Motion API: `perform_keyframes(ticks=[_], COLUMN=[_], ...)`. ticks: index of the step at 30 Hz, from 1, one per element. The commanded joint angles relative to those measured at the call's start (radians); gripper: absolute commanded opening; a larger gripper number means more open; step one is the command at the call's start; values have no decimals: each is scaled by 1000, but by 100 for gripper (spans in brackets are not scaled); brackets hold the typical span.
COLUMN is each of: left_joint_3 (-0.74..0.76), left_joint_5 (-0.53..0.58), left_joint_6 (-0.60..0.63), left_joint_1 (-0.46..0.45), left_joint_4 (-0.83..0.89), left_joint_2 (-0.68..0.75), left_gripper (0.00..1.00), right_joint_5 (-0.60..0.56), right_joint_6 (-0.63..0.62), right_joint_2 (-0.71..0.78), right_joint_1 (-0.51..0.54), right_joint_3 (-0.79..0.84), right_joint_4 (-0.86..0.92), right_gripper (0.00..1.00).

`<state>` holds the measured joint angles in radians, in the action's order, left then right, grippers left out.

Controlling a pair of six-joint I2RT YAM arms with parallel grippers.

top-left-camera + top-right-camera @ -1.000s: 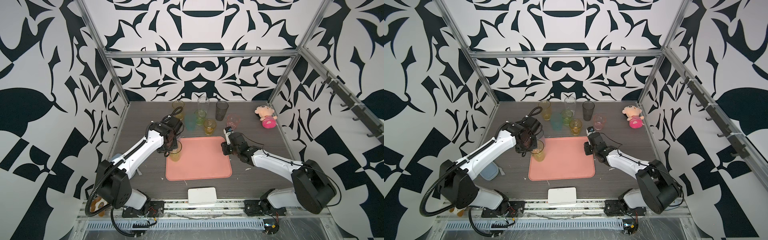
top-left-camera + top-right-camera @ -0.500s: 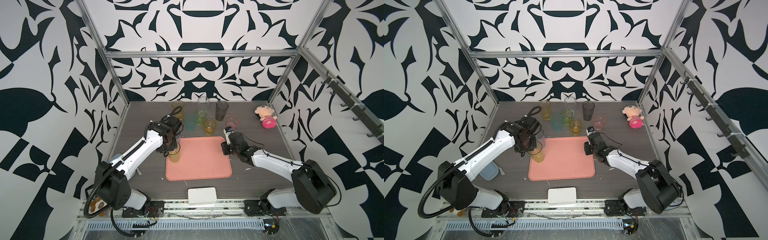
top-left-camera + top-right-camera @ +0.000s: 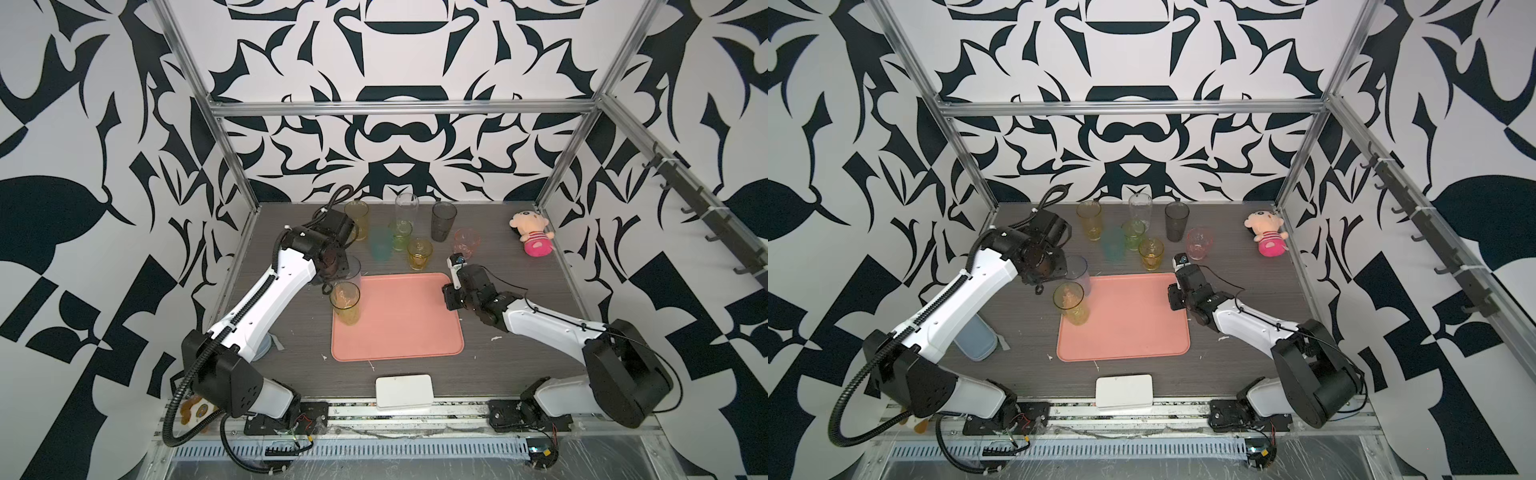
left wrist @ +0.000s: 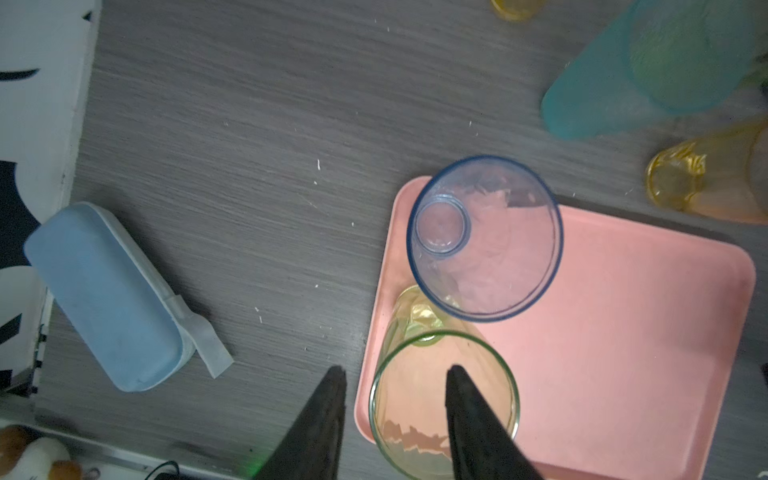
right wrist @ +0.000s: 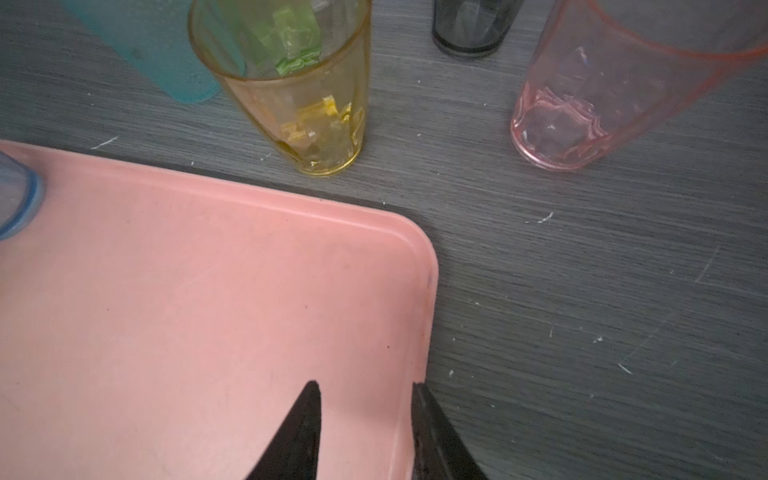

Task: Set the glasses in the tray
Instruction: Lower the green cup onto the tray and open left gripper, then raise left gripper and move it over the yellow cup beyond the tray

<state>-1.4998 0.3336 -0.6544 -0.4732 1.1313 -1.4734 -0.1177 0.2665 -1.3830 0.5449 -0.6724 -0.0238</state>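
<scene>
Now the left pincer [image 4: 395, 369] is letting go. It was clamped on the yellow-green glass [image 3: 345, 305] a second ago, and its jaws are now standing apart, one finger outside the rim and one over the mouth, no longer squeezing the wall between them. That glass is standing upright on its own just inside the left edge of the tray [image 3: 399, 332]. This placement is looking finished, and the arm is probably needing only to lift clear without catching the rim.

Just beside it, the blue-grey glass [image 4: 486, 237] is sitting in the tray's far-left corner, which is making two in the tray. Seven more are waiting on the desk [image 3: 519, 266] beyond the tray's far edge, from the tall amber glass [image 3: 357, 216] across to the pink glass [image 3: 466, 243]. None of them has shifted over the last second.

At the tray's right edge, near its far-right corner, the right pincer [image 5: 363, 386] is hovering with jaws partly apart astride the rim. It is gripping nothing that is showing, just as it was a second ago, and the pink glass is looking like its nearest pick.
</scene>
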Motion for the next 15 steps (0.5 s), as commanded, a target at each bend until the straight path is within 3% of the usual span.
perform_keyframes(ticks=[1, 15], left_joint_3=[-77, -284], left_joint_5=[21, 22], left_joint_6=[43, 102], left_joint_1=[34, 127], left_joint_4=[-5, -187], left_joint_2=[-37, -195], left_gripper=[48, 58], right_joint_5=[-14, -14], right_joint_6=[-1, -3], right_joint_2=[17, 43], right_joint_1=[6, 6], right_joint_3=[-30, -13], right_joint_4=[-13, -21], right_gripper=[40, 39])
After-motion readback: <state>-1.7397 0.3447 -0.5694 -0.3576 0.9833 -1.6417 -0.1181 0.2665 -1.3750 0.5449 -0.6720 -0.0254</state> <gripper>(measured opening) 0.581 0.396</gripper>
